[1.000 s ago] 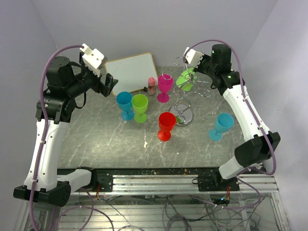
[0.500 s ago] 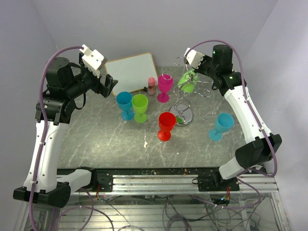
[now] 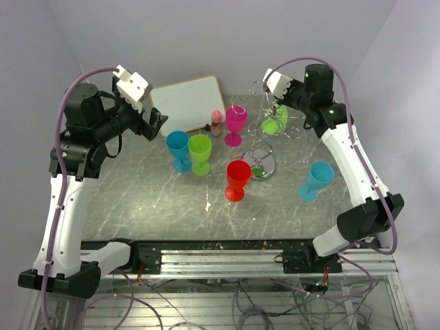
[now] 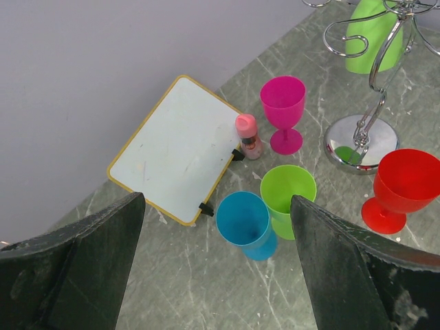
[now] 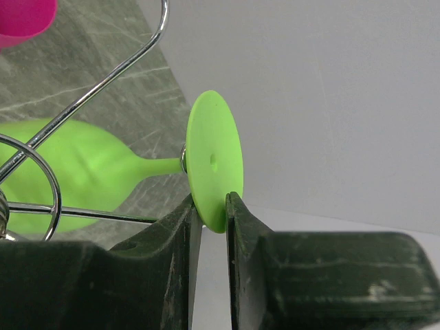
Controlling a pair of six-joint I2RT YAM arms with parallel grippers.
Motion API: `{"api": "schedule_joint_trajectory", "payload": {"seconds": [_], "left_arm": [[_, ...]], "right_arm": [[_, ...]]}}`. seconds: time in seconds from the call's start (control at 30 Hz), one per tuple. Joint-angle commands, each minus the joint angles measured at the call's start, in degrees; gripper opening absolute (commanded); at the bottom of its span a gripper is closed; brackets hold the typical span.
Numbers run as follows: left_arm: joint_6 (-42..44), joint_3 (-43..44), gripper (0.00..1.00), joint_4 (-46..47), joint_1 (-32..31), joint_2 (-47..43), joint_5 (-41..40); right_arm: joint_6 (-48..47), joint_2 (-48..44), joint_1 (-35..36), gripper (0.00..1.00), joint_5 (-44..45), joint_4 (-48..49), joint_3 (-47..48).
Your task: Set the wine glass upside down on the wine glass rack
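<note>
My right gripper (image 5: pixel 213 199) is shut on the round foot of a light green wine glass (image 5: pixel 213 148). The glass's stem lies in a wire arm of the silver wine glass rack (image 5: pixel 103 86). In the top view the glass (image 3: pixel 275 122) hangs bowl down at the rack's far right side, under my right gripper (image 3: pixel 280 103). The rack's shiny round base (image 3: pixel 268 167) stands right of centre. The left wrist view shows the glass (image 4: pixel 371 38) hanging on the rack (image 4: pixel 380 82). My left gripper (image 3: pixel 157 120) is open and empty, high over the table's left.
Upright glasses stand around the rack: magenta (image 3: pixel 236 120), blue (image 3: pixel 177 146), green (image 3: pixel 200 150), red (image 3: pixel 238 175) and cyan (image 3: pixel 318 175). A white board (image 3: pixel 185 103) lies at the back with a small pink bottle (image 3: pixel 216 122) beside it.
My right gripper has carried the green glass to the right along the rack's arm, and the bowl now hangs lower and straighter. The left arm has barely moved.
</note>
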Motion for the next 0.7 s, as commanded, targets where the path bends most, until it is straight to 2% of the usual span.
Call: {"api": "schedule_joint_trajectory", "payload": {"seconds": [0.0, 0.67], "left_arm": [[0.77, -0.29, 0.97, 0.08, 0.58, -0.76, 1.19], [1.47, -0.42, 0.98, 0.08, 0.58, -0.07, 0.95]], "right_arm": [[0.89, -2.18, 0.30, 0.20, -0.75, -0.20, 0.64], [1.82, -4.21, 0.29, 0.21, -1.32, -1.74, -0.50]]}}
